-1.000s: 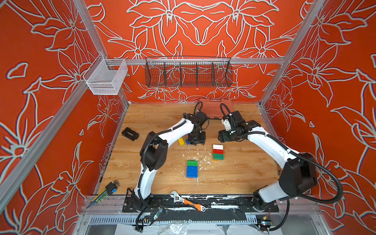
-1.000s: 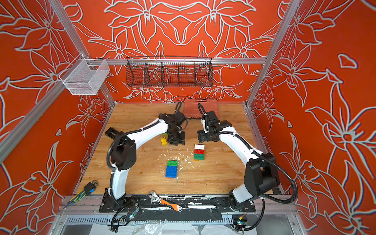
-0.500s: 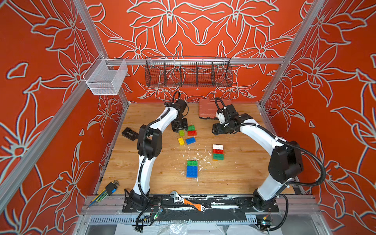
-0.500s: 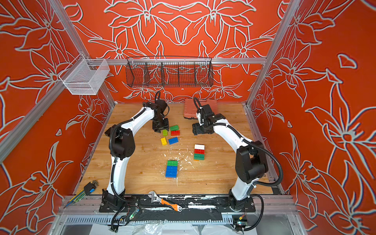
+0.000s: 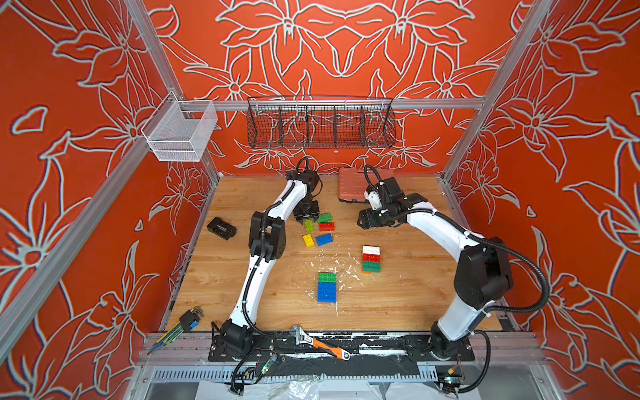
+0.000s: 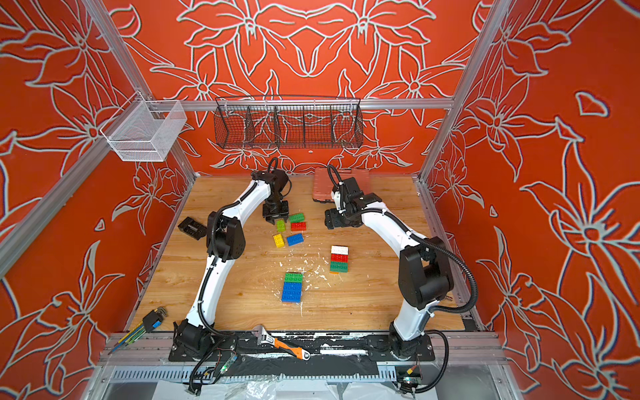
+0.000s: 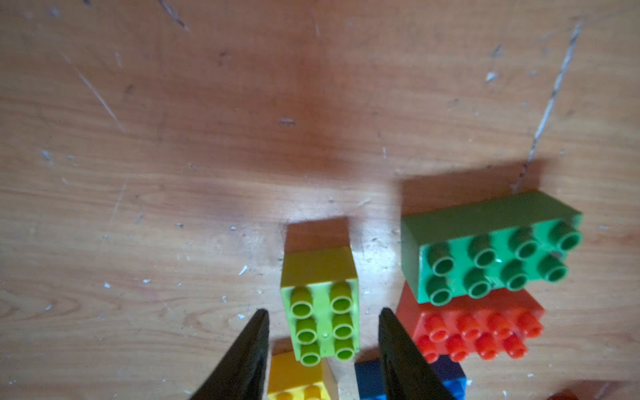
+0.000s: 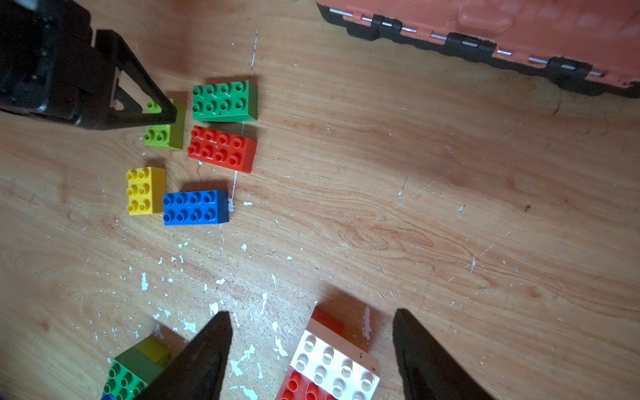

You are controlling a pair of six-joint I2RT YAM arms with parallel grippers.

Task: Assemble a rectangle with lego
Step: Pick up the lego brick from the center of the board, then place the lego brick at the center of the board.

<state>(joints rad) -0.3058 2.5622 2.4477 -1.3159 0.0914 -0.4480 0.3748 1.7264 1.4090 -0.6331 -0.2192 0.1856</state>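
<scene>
The left gripper [image 5: 306, 221], half open, straddles the lime brick [image 7: 320, 304] without squeezing it. Beside it, toward the back edge of the desk [image 5: 398, 304], lie a green brick [image 5: 325, 218], red brick [image 5: 326, 226], yellow brick [image 5: 308, 240] and blue brick [image 5: 324, 239]. The green-blue stack [image 5: 326, 287] and white-red-green stack [image 5: 371, 258] lie mid-desk. The right gripper [image 8: 311, 311] hovers wide open, empty.

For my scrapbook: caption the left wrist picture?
Open left gripper straddling lime brick, near green brick, red brick.

A robot test cell in a lab. An aluminium frame [image 5: 433, 103] and flower-patterned orange panels [image 5: 69, 104] box in a scratched wooden desk [image 5: 398, 304]. A white left arm [image 5: 252, 287] and right arm [image 5: 436, 224] are bolted to a front rail [image 5: 381, 349]. A wrench [image 5: 320, 344] and hex keys [image 5: 188, 320] lie nearby.
</scene>
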